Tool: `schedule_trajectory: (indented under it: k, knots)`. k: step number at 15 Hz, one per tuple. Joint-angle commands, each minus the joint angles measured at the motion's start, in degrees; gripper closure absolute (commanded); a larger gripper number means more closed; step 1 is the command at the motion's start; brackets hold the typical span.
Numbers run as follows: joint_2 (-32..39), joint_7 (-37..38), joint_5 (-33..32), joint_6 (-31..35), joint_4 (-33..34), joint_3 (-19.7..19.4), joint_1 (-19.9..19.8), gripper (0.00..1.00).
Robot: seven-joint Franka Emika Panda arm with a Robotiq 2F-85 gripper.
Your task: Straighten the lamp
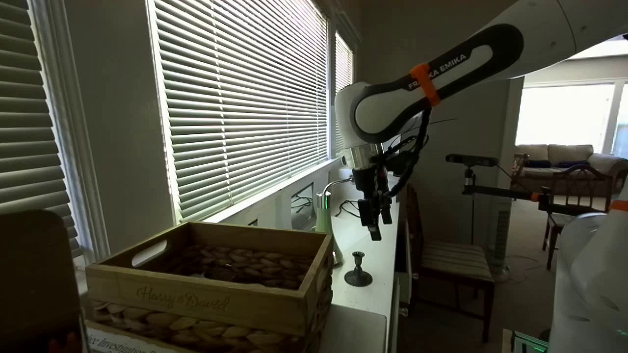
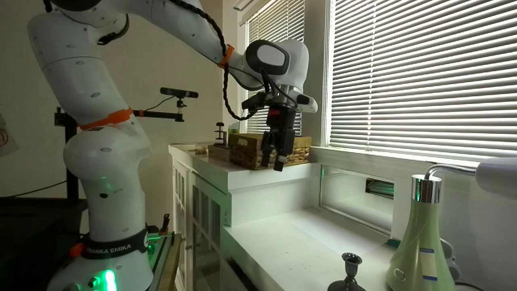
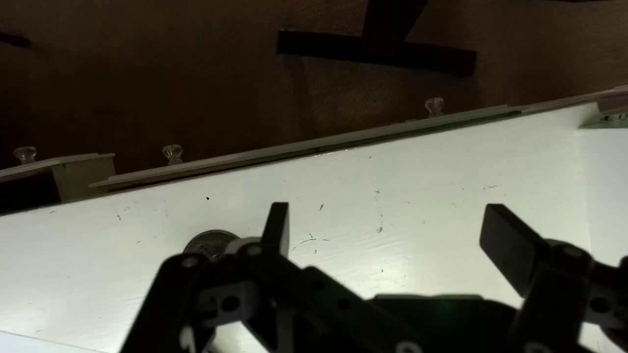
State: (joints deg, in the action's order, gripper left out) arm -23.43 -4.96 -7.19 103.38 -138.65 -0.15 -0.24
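The lamp (image 1: 324, 220) has a pale green cone-shaped body with a chrome collar and stands upright on the white counter (image 2: 278, 246), near the wall. In an exterior view, its silver neck bends sideways to a pale head (image 2: 499, 176) lying roughly level; the lamp body (image 2: 420, 242) is cut by the lower edge. In the wrist view the lamp does not show. My gripper (image 1: 380, 228) points down above the counter, apart from the lamp. It also shows in an exterior view (image 2: 272, 163). In the wrist view the fingers (image 3: 385, 228) are wide apart with nothing between them.
A dark candlestick (image 1: 358, 274) stands in front of the lamp; it also shows in an exterior view (image 2: 350, 270) and partly behind a finger (image 3: 211, 243). A wicker crate (image 1: 206, 289) stands on a raised ledge (image 2: 258, 178). Drawers (image 3: 83, 174) stick out below the counter. Blinds (image 1: 245, 98) line the wall.
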Motion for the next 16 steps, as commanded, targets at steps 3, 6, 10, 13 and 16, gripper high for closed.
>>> schedule_trajectory:
  k: [3,6,10,13,16]
  knots:
    - [0.0,0.1,0.0,-0.1,0.1,-0.2,0.2,0.0]
    - [0.0,0.1,0.0,-0.1,0.1,-0.2,0.2,0.0]
    - [3.6,4.4,1.2,2.4,4.6,-3.4,-3.2,0.0]
    - [5.9,6.5,3.1,5.2,9.4,-6.4,-5.7,0.0]
    - [8.0,8.4,7.0,7.7,14.5,-8.7,-7.4,0.0]
